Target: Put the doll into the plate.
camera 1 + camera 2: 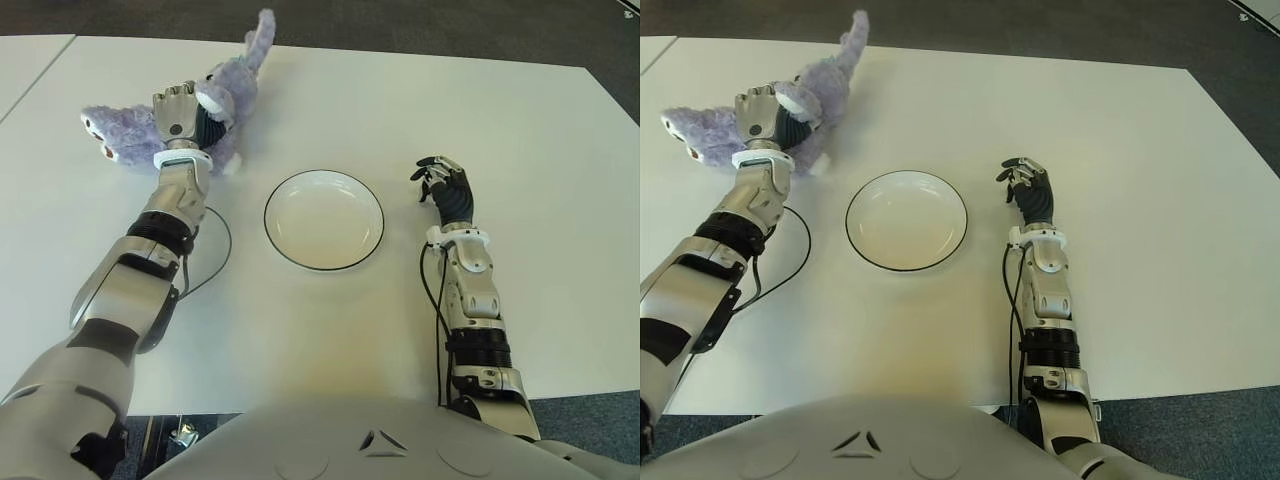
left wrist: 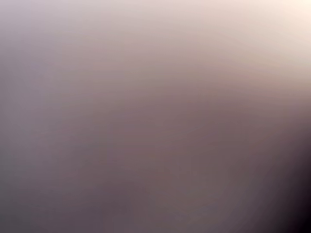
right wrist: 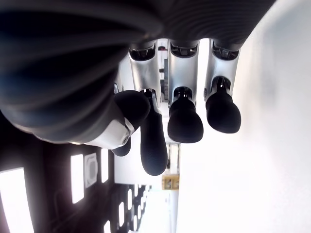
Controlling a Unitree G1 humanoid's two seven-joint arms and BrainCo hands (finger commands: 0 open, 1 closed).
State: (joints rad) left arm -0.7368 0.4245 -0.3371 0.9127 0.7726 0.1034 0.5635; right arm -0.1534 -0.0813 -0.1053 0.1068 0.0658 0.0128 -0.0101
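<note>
Purple doll (image 1: 225,95) lies near table's (image 1: 520,130) far-left corner, left hand (image 1: 180,118) on it; grip cannot be told. Plate (image 1: 323,219) sits mid-table. Right hand (image 1: 445,185) beside plate's right, fingers relaxed, empty.

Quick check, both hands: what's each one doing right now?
Left hand: on the purple doll, fingers curled into it; whether the grasp is closed cannot be told.
Right hand: relaxed open, empty, right of the plate.

One fluffy purple plush doll (image 1: 225,95), one round white black-rimmed plate (image 1: 323,219), one white table (image 1: 520,150), two robot hands.
</note>
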